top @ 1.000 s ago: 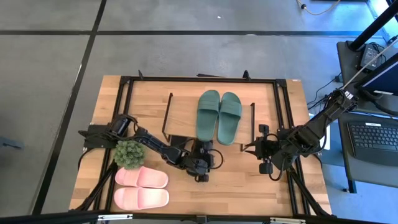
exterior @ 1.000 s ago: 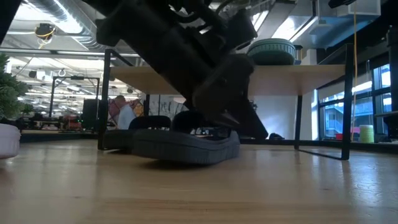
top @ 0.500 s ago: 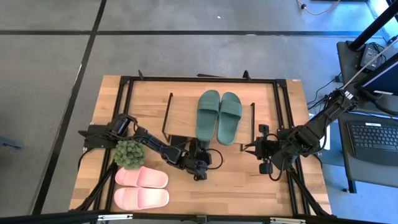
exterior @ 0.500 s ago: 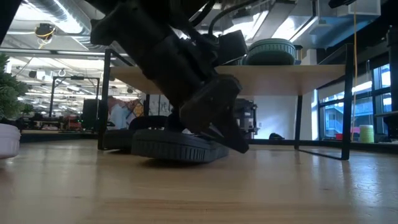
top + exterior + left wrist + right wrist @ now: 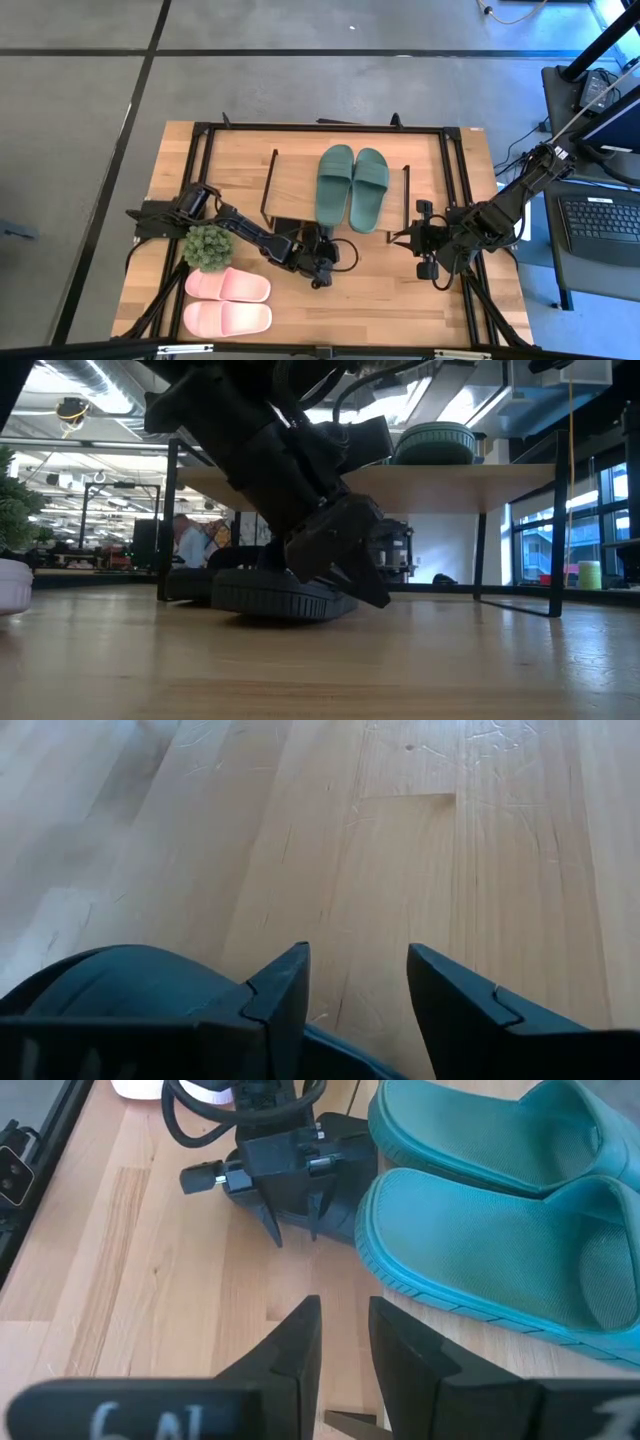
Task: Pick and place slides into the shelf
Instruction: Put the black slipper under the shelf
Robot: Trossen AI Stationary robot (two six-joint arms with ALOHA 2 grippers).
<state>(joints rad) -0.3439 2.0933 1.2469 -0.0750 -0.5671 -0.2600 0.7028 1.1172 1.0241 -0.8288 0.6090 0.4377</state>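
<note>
The dark green slides (image 5: 352, 186) are lying on the shelf (image 5: 300, 178), while the part-open left hand (image 5: 322, 270) is beside a black slide (image 5: 275, 595).

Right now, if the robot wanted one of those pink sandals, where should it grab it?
Probably by the wide strap of the nearer pink slide, coming straight down from above: it lies flat, sole down, and the raised strap gives the tool's fingers an edge to close on.

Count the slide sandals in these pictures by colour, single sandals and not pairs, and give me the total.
dark green slides: 2
light pink slides: 2
black slides: 2, one lying behind the other in the low view
Total: 6
</note>
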